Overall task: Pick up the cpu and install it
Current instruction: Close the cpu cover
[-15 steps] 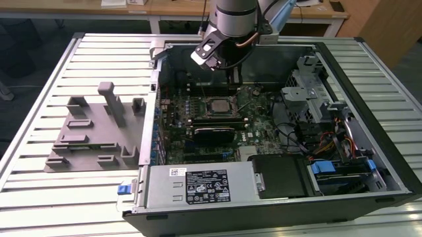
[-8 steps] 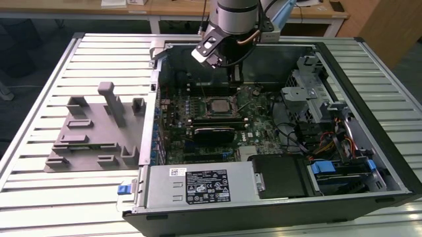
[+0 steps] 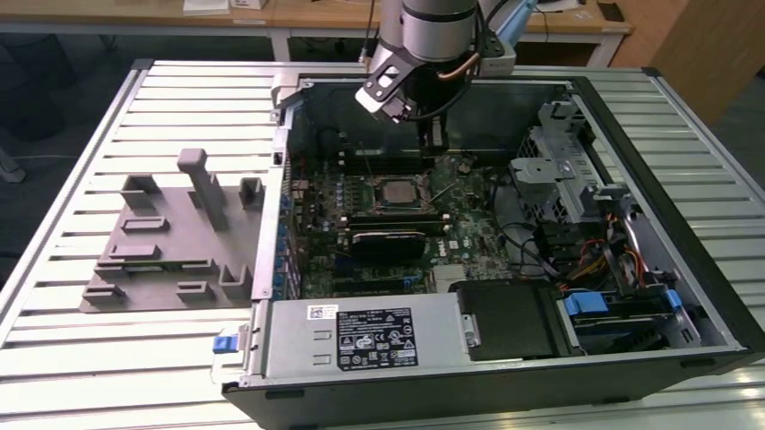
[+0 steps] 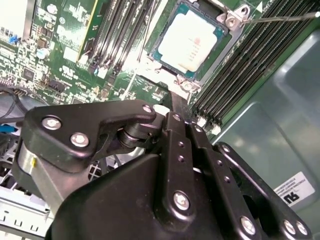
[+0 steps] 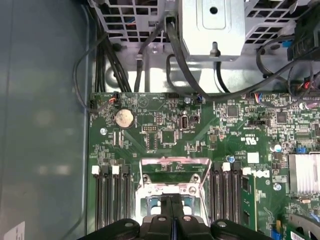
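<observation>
Square cpu (image 4: pixel 190 42), matte silvery lid over a green rim, sits flat in its steel-framed socket (image 4: pixel 231 21) on the green motherboard (image 3: pixel 478 237). The black jaws are clenched together with nothing between them, tips just short of the socket's edge. The cpu lies just beyond them. The black case (image 3: pixel 478 399) lies open on the ribbed metal table (image 3: pixel 72 358), holding board, silver power supply (image 3: pixel 358 336) and cables. A grey plastic plate (image 3: pixel 156 260) with upright blocks lies beside it, toward the table's edge on the exterior view's left.
</observation>
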`<state>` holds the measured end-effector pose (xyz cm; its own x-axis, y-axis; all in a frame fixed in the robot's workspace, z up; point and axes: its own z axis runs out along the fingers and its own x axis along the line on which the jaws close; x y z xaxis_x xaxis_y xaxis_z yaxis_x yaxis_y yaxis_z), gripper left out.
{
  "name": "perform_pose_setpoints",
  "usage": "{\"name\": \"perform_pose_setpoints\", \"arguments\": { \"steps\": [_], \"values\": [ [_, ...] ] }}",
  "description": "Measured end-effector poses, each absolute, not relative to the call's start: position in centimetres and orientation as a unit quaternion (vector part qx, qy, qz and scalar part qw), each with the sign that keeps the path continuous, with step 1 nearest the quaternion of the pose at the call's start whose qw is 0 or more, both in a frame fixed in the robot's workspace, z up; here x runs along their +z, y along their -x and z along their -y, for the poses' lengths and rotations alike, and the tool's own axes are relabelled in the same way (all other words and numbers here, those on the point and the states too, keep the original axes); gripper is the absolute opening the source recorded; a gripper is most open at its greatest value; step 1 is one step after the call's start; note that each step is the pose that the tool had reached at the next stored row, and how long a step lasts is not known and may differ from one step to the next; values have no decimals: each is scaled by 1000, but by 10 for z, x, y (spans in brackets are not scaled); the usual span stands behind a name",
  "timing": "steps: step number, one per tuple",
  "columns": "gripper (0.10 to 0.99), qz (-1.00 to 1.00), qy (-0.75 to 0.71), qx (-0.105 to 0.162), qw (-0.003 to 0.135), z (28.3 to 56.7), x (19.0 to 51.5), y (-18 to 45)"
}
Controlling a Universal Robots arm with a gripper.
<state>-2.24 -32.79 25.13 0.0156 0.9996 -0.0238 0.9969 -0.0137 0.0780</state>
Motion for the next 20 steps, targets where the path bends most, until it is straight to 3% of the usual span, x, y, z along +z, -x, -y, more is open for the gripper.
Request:
{"name": "perform_pose_setpoints", "arguments": {
  "steps": [20],
  "values": [
    [106, -701, -712, 17, 35, 325, 263, 6]
  ]
}}
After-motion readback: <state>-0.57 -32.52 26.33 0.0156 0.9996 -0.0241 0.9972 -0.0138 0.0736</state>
